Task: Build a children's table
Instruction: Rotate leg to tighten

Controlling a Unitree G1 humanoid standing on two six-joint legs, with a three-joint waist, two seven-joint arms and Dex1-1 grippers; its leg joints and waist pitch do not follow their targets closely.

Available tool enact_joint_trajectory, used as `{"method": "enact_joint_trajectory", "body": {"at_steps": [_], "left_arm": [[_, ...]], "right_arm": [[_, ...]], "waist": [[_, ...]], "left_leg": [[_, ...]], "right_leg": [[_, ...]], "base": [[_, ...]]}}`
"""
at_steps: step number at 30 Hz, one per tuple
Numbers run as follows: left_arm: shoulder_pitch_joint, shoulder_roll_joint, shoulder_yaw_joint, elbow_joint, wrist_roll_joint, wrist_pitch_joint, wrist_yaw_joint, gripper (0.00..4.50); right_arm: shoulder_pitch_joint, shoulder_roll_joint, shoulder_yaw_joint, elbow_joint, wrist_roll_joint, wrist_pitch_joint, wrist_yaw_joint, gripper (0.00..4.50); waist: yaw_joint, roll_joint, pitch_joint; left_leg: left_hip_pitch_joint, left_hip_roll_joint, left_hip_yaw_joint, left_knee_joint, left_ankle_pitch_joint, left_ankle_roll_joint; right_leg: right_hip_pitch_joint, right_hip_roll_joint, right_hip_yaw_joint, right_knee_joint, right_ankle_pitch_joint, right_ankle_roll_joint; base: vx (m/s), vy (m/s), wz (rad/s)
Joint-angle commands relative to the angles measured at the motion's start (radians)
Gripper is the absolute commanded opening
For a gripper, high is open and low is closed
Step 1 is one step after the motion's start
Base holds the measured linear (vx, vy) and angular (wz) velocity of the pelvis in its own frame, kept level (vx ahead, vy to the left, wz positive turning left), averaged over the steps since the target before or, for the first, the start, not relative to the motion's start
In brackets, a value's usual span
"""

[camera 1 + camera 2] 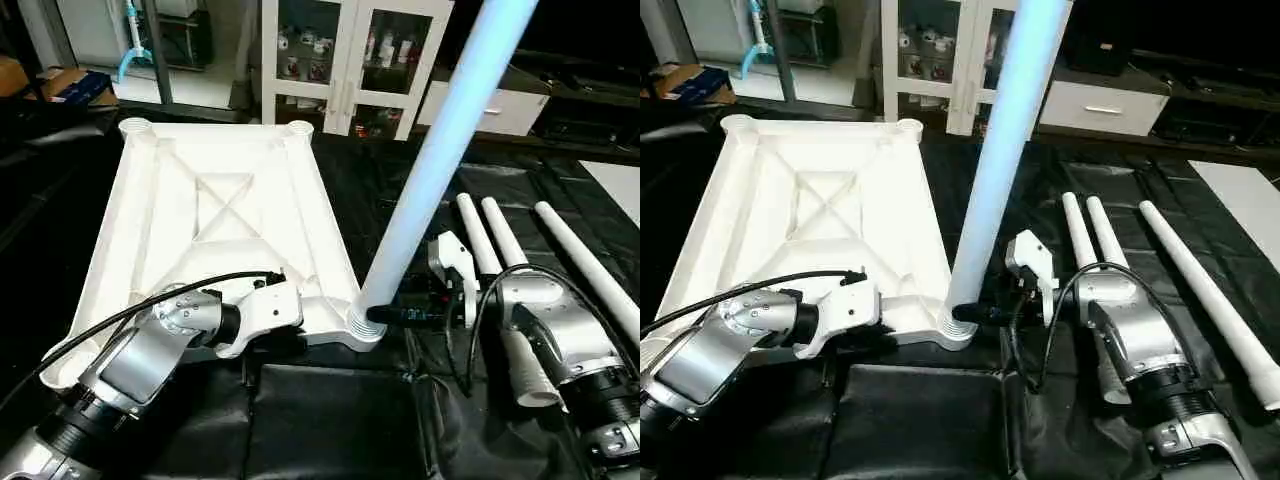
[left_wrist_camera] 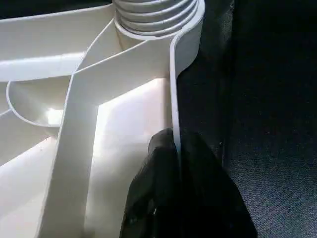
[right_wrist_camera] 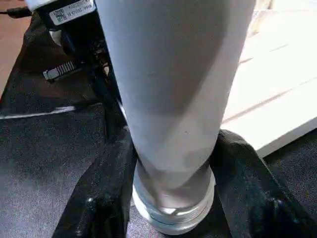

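My left gripper [image 2: 178, 163] is pinched tight on the near rim of the table top [image 1: 230, 200], which lies underside up on the black cloth [image 1: 920, 420], its X ribs facing me and its length running from near me away to the far left. At its near right corner socket [image 1: 362, 325] one leg [image 1: 430, 160] stands upright, leaning slightly right, threaded end down in the socket, and my right gripper [image 3: 173, 193] has a finger on either side of its base, though I cannot tell whether they press on it. To the right, three more legs [image 1: 1200, 290] lie flat on the cloth, their long axes running near to far.
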Motion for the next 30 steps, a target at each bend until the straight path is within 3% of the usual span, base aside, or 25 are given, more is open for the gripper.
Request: {"method": "enact_joint_trajectory", "body": {"at_steps": [1,7,10,14,16,17,18,23,25,28,30], "left_arm": [[0.002,-0.02,-0.019,-0.03,-0.022,-0.006,-0.015,0.0],[-0.008,-0.056,0.01,-0.023,-0.023,0.051,0.043,0.0],[-0.033,-0.11,0.037,-0.01,-0.005,0.146,0.134,0.0],[-0.074,-0.177,0.062,0.024,0.038,0.23,0.251,0.0],[-0.09,-0.225,0.084,0.029,0.041,0.294,0.309,0.0],[-0.103,-0.259,0.09,0.032,0.053,0.334,0.348,0.0],[-0.106,-0.273,0.089,0.03,0.058,0.353,0.361,0.0],[-0.105,-0.278,0.079,0.028,0.066,0.353,0.364,0.0],[-0.099,-0.264,0.075,0.029,0.068,0.338,0.359,0.0],[-0.085,-0.227,0.071,0.028,0.064,0.299,0.33,0.0],[-0.065,-0.177,0.059,0.017,0.054,0.276,0.285,0.0]], "right_arm": [[0.003,0.027,-0.036,0.023,0.009,0.007,-0.069,1.95],[0.009,0.091,-0.108,0.066,0.016,0.01,-0.244,1.9],[0.022,0.158,-0.142,0.084,-0.049,0.013,-0.494,1.89],[0.046,0.257,-0.192,0.097,-0.142,0.051,-0.833,1.88],[0.05,0.308,-0.213,0.118,-0.19,0.056,-1.009,1.88],[0.043,0.356,-0.224,0.151,-0.222,0.045,-1.151,1.87],[0.032,0.381,-0.221,0.169,-0.231,0.04,-1.197,1.87],[0.011,0.429,-0.205,0.171,-0.213,0.008,-1.183,1.87],[0.014,0.441,-0.177,0.128,-0.168,-0.031,-1.053,2.43],[0.034,0.414,-0.144,0.04,-0.138,-0.061,-0.908,2.56],[0.04,0.351,-0.128,-0.028,-0.118,-0.049,-0.838,2.94]], "waist": [[-0.006,0.005,-0.043],[-0.018,0.005,-0.043],[-0.028,0.001,-0.044],[-0.037,0.001,-0.048],[-0.037,0.0,-0.047],[-0.038,0.008,-0.049],[-0.04,0.008,-0.05],[-0.044,0.004,-0.05],[-0.044,0.003,-0.049],[-0.041,0.004,-0.048],[-0.033,0.005,-0.05]], "left_leg": [[0.007,0.061,-0.017,-0.093,-0.108,0.036],[0.005,0.06,-0.019,-0.096,-0.116,0.011],[0.002,0.058,-0.018,-0.095,-0.089,0.007],[0.003,0.052,-0.019,-0.096,-0.069,-0.022],[0.003,0.053,-0.017,-0.096,-0.064,-0.016],[0.002,0.052,-0.017,-0.096,-0.041,-0.019],[0.002,0.051,-0.018,-0.097,-0.028,-0.024],[-0.002,0.05,-0.017,-0.096,-0.06,-0.009],[-0.002,0.052,-0.017,-0.098,-0.068,-0.005],[-0.003,0.054,-0.018,-0.097,-0.093,0.007],[-0.001,0.054,-0.016,-0.094,-0.029,0.029]], "right_leg": [[0.027,-0.077,0.039,-0.077,-0.14,-0.228],[0.027,-0.075,0.039,-0.076,-0.131,-0.227],[0.029,-0.076,0.04,-0.074,-0.107,-0.229],[0.03,-0.074,0.042,-0.077,-0.114,-0.211],[0.029,-0.072,0.043,-0.076,-0.084,-0.21],[0.029,-0.071,0.044,-0.071,-0.045,-0.211],[0.03,-0.069,0.044,-0.07,-0.019,-0.209],[0.033,-0.066,0.044,-0.068,0.02,-0.194],[0.032,-0.066,0.043,-0.068,0.016,-0.193],[0.034,-0.067,0.044,-0.072,0.0,-0.195],[0.035,-0.065,0.042,-0.064,0.082,-0.214]], "base": [[0.0,0.0,0.0],[0.0,0.0,0.0],[0.0,0.0,0.0],[0.0,0.0,0.0],[0.0,0.0,0.0],[0.0,0.0,0.0],[0.0,0.0,0.0],[0.0,0.0,0.0],[0.0,0.0,0.0],[0.0,0.0,0.0],[0.0,0.0,0.0]]}}
